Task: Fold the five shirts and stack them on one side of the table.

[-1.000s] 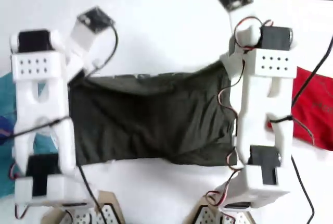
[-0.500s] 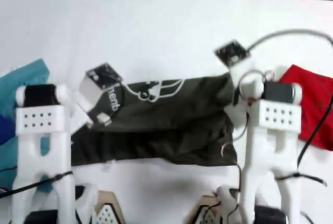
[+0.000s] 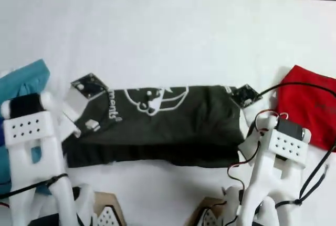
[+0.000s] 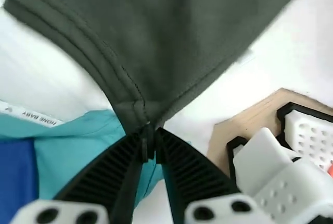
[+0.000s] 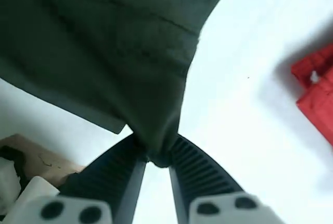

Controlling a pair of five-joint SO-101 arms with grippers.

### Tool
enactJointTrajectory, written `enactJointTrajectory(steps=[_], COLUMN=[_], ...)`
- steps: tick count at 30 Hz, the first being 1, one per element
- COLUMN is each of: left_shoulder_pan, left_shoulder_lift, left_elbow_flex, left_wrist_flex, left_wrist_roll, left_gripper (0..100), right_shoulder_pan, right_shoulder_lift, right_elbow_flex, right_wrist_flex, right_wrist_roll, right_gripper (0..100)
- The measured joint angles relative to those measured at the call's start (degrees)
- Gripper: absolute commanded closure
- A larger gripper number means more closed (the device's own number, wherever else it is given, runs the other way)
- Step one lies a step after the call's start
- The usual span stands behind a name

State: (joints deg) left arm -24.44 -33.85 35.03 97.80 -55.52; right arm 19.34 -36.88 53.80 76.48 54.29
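Observation:
A dark green shirt [image 3: 168, 126] lies across the middle of the table, folded over, with a white print on its far half. My left gripper [image 4: 149, 141] is shut on a seamed corner of the dark green shirt [image 4: 171, 36], at its left end in the high view. My right gripper [image 5: 156, 157] is shut on a bunched corner of the same shirt [image 5: 104, 36] at its right end. A red shirt [image 3: 307, 105] lies at the table's right, and a teal shirt [image 3: 23, 81] lies at the left, partly under the left arm.
The teal shirt [image 4: 67, 146], with a blue part [image 4: 15, 177], lies just below the left gripper. The red shirt [image 5: 317, 86] lies a short way from the right gripper. Wooden base plates [image 3: 107, 213] and the arms' white mounts [image 4: 281, 156] line the near edge. The far table [image 3: 168, 37] is bare white.
Both arms drew back toward the near edge with the shirt's corners in their grippers. The shirt's far half came over onto the near half, so the white print now shows.

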Motion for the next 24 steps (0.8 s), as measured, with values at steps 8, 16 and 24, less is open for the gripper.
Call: enactJointTrajectory(steps=[8, 16, 24], left_shoulder_pan=[1.1, 3.2, 3.3], left_shoulder_lift=[0.0, 0.0, 0.0], left_elbow_flex=[1.7, 14.3, 20.4], left_wrist_flex=[1.1, -8.4, -11.7], left_wrist_roll=[-0.1, -0.1, -0.1], left_gripper=[98, 97, 97], right_shoulder_pan=[-1.5, -1.5, -1.6], right_shoulder_lift=[0.0, 0.0, 0.0], right_elbow_flex=[0.4, 7.0, 13.0], right_wrist_flex=[-0.1, -6.9, -10.9], right_wrist_roll=[0.6, 0.6, 2.9], right_gripper=[97.7, 95.6, 62.8])
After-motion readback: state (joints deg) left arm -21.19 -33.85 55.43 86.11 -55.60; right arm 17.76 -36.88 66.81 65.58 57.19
